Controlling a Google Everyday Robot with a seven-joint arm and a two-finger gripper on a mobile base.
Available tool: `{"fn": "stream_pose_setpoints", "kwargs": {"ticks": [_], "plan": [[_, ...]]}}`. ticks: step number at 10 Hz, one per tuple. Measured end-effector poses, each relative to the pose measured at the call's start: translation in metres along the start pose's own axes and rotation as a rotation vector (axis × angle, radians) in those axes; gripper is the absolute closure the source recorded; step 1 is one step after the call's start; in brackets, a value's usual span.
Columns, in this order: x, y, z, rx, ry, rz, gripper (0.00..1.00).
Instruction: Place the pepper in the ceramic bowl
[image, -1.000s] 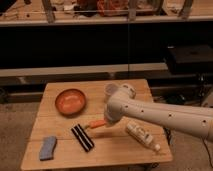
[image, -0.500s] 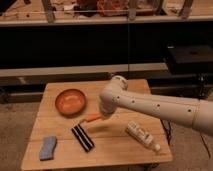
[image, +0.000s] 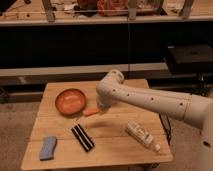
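The pepper (image: 90, 112) is small, orange and tapered. It sticks out to the left of my gripper (image: 101, 108), which is shut on it and holds it well above the table. The ceramic bowl (image: 70, 101) is round and orange-brown with a darker rim. It stands on the wooden table at the back left, and its near right rim is just left of the pepper's tip. My white arm (image: 150, 102) comes in from the right and hides most of the gripper.
A black-and-white striped bar (image: 82, 137) lies in front of the bowl. A blue-grey sponge (image: 48, 147) lies at the front left corner. A whitish bottle (image: 142, 135) lies on its side at the front right. The table edge (image: 100, 160) is close in front.
My gripper has moved left and back toward the bowl, carrying the pepper with it. The other things have not moved.
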Motion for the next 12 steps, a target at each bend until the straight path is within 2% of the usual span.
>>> {"fn": "stream_pose_setpoints", "kwargs": {"ticks": [12], "plan": [[-0.013,-0.047,0.006,-0.008,0.005,-0.006,1.0]]}}
